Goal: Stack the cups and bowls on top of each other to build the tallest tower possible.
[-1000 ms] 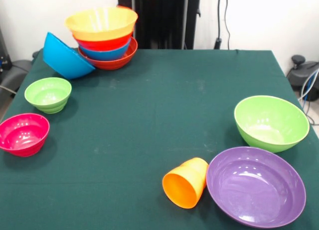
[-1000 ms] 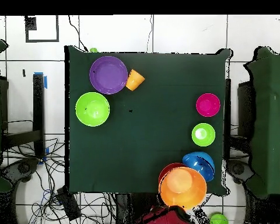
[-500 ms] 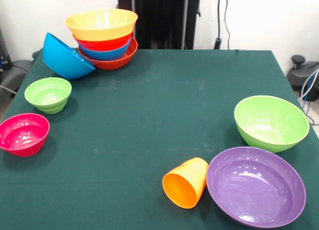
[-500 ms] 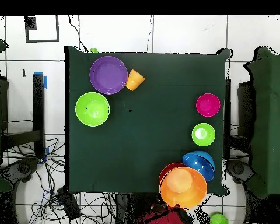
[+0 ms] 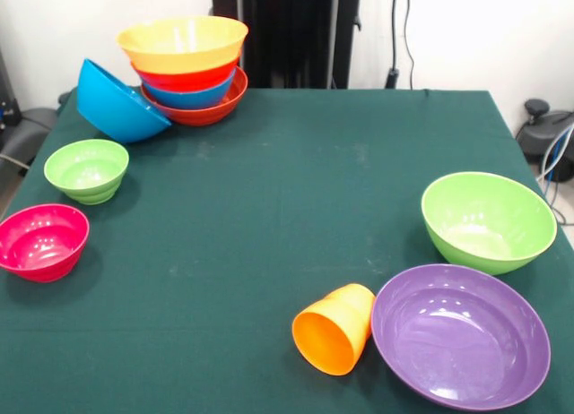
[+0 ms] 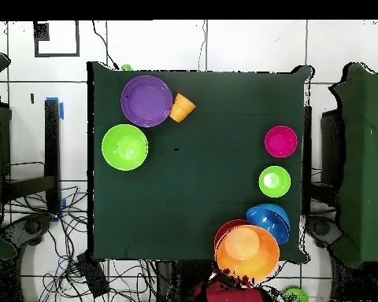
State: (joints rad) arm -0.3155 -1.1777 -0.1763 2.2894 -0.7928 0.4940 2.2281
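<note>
The tower (image 5: 184, 69) stands at the table's far left corner: a red-orange bowl at the base, then blue, red-orange and a wide orange bowl (image 6: 247, 252) on top. A blue bowl (image 5: 117, 102) leans tilted against its left side, and it also shows from above (image 6: 271, 220). A small green bowl (image 5: 87, 169) and a magenta bowl (image 5: 42, 241) sit upright near the left edge. The orange cup (image 5: 334, 329) lies on its side, touching the purple bowl (image 5: 460, 333). A large green bowl (image 5: 488, 219) stands behind that one. The gripper shows only in the overhead view.
The green table cloth (image 5: 287, 190) ends close behind the tower. A red part of the robot (image 6: 231, 291) shows just beyond the table edge beside the tower. Cables lie on the floor (image 6: 105, 271) off one table corner.
No bowl or cup has moved. The red robot part at the bottom of the overhead view has shifted slightly.
</note>
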